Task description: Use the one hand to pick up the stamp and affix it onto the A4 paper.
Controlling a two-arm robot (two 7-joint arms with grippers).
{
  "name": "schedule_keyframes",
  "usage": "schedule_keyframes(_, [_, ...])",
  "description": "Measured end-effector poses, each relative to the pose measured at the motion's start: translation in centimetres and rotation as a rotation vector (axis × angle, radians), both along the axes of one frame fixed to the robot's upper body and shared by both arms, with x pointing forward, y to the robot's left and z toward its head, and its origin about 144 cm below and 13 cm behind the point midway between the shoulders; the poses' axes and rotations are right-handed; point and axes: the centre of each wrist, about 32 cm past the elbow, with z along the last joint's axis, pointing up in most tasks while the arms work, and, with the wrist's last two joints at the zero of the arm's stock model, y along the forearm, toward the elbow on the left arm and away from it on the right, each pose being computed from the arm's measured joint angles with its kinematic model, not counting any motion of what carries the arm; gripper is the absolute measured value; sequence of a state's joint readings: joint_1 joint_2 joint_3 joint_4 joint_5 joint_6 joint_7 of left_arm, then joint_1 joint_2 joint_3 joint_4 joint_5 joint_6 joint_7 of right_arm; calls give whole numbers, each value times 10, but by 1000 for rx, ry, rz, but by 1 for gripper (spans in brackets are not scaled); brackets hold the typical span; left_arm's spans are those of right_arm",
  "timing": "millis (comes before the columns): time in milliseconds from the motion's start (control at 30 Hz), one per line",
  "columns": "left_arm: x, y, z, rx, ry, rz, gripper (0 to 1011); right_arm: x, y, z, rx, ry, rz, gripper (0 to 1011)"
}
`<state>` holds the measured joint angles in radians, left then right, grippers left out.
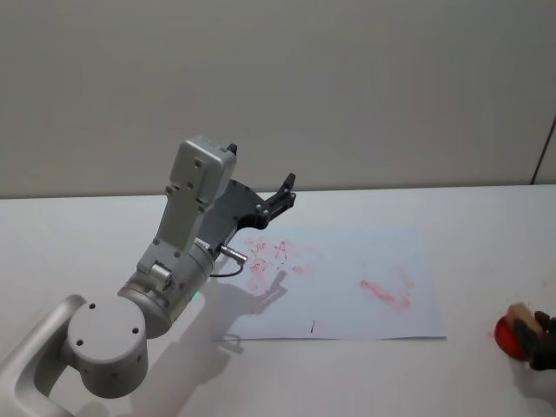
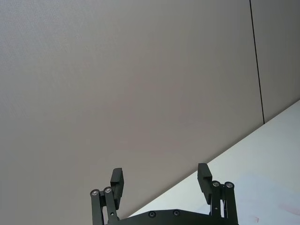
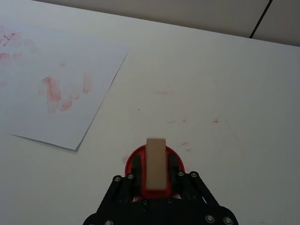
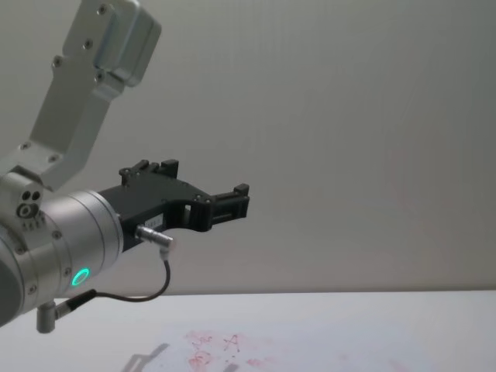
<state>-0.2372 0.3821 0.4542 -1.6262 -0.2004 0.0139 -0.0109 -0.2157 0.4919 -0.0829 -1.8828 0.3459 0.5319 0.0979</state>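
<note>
The stamp (image 3: 155,161), a tan wooden block, sits between the fingers of my right gripper (image 3: 155,180), which is shut on it. It is directly over a round red ink pad (image 3: 133,157); I cannot tell if they touch. In the head view the stamp (image 1: 521,314) and right gripper (image 1: 540,337) are at the table's right edge, right of the A4 paper (image 1: 347,287). The white sheet (image 3: 51,108) bears red smudges and an A-like mark. My left gripper (image 1: 283,196) hangs open and raised above the paper's left part, with both fingers (image 2: 117,180) apart and nothing between them.
The white table (image 1: 486,226) runs back to a plain grey wall. The left arm's silver wrist with a green light (image 4: 77,277) and a cable looms over the table's left side. Faint red ink spots (image 3: 183,121) mark the table beside the paper.
</note>
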Motion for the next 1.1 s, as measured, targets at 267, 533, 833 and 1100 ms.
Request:
schedule_keyframes(267, [0, 0, 0, 0, 0, 0, 1001, 1, 0, -1, -5, 9, 8, 508])
schedule_keyframes(533, [0, 0, 0, 0, 0, 0, 1001, 2, 1, -1, -7, 13, 12, 791])
schedule_keyframes(833, [0, 0, 0, 0, 0, 0, 1001, 2, 1, -2, -8, 15, 14, 1000])
schedule_keyframes(1100, [0, 0, 0, 0, 0, 0, 1001, 3, 1, -2, -9, 17, 15, 1001])
